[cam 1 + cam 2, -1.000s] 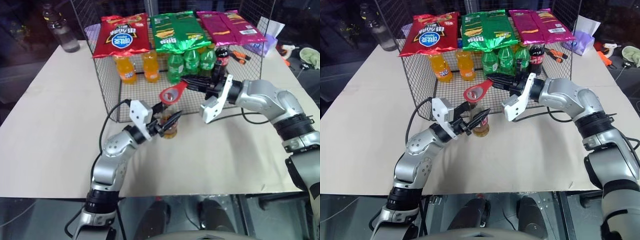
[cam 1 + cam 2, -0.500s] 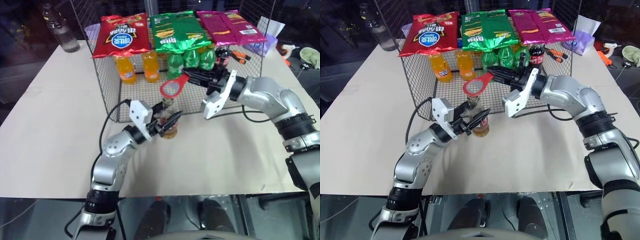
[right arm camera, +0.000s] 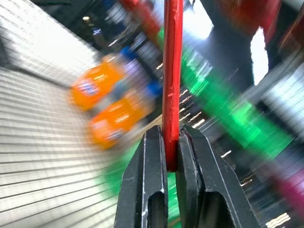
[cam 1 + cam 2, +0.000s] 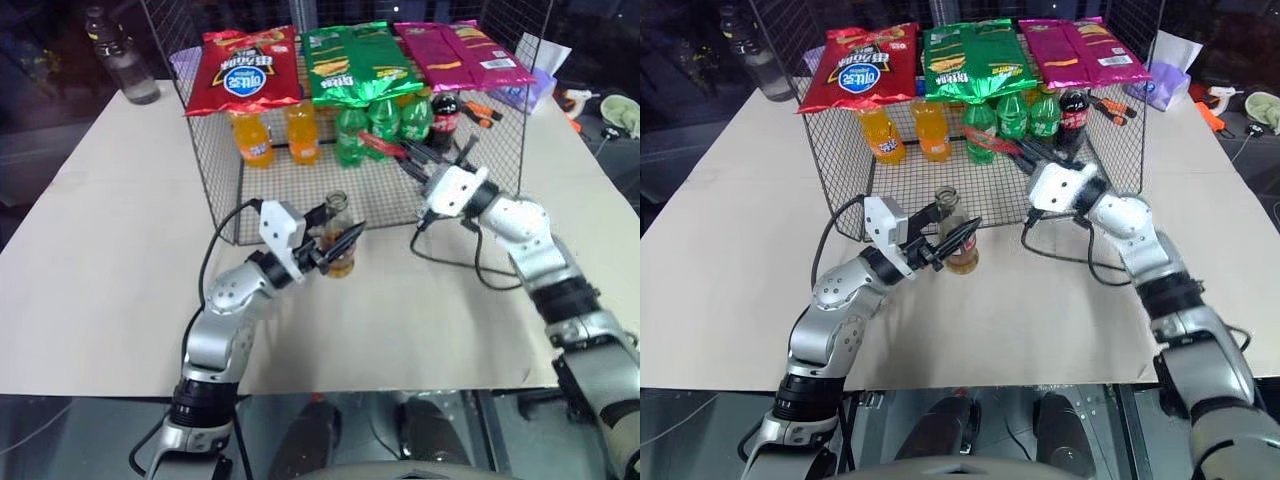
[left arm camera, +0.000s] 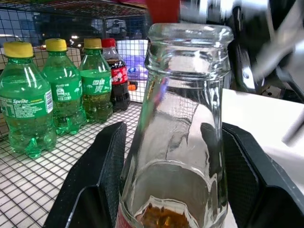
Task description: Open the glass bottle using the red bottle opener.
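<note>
Our left gripper [image 4: 335, 243] holds the bottle [image 4: 339, 240]; our right gripper [image 3: 171, 142] is closed on the opener [image 3: 172, 71].

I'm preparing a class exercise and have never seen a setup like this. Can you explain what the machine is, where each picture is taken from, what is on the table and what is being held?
This is a human-shaped robot with two metal arms, each ending in a two-fingered claw. The two wide pictures come from cameras in its head, looking down over its arms. The two close-ups come from small cameras on its wrists, looking along the fingers.

On the paper-covered table stands a wire basket holding orange, green and cola bottles, with chip bags resting on its top edge.

The left claw grips a small glass bottle of amber liquid; its top has no cap on it. The right claw is shut on a flat red bottle opener, held off to the right of the bottle, in front of the green bottles.
</note>
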